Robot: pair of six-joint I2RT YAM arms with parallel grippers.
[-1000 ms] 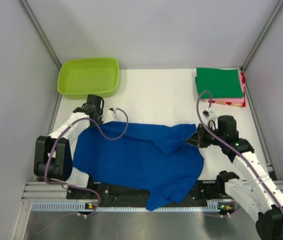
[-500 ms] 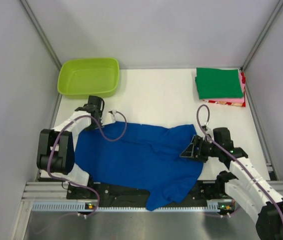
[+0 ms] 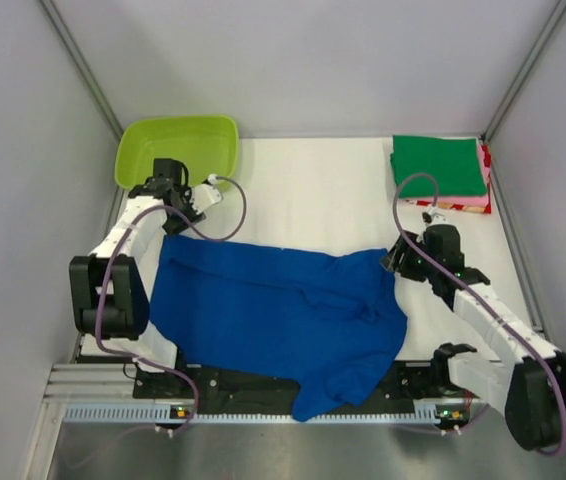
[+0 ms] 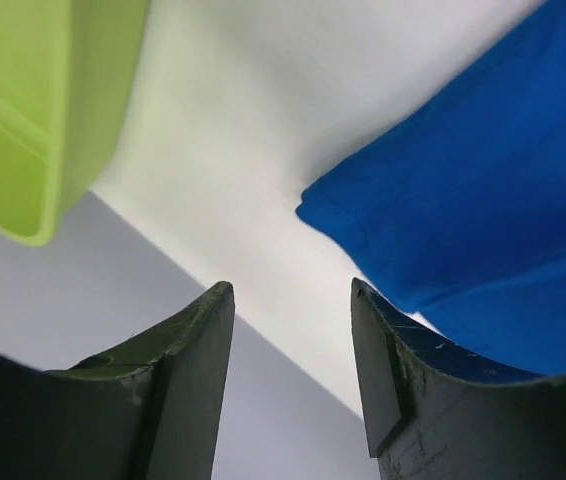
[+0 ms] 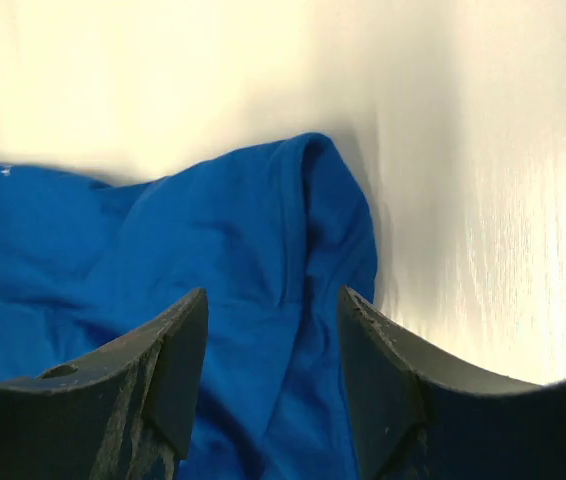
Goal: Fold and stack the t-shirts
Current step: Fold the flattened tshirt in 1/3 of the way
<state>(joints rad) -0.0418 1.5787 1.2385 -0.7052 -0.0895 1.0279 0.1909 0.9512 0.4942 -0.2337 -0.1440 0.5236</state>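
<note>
My left gripper (image 4: 293,300) has just let go and lifted, spread and empty, at the near rim of the lime-green tub (image 3: 193,119). My right gripper (image 5: 273,305), well right of the tub, is spread too. The royal-blue t-shirt (image 3: 273,315) lies released, laid out nearer me than the tub. I judge it ready for folding.

Bright, even light; glare washes out table (image 5: 463,150); wrist-view foregrounds soft.

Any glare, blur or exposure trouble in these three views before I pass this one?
Top external: even light, sharp, no harsh shadows. Right wrist: the table is blown out to a yellowish white at upper left, and the blue shirt is slightly soft. Left wrist: the tub is blurred at close range, while the shirt's edge stays readable.
</note>
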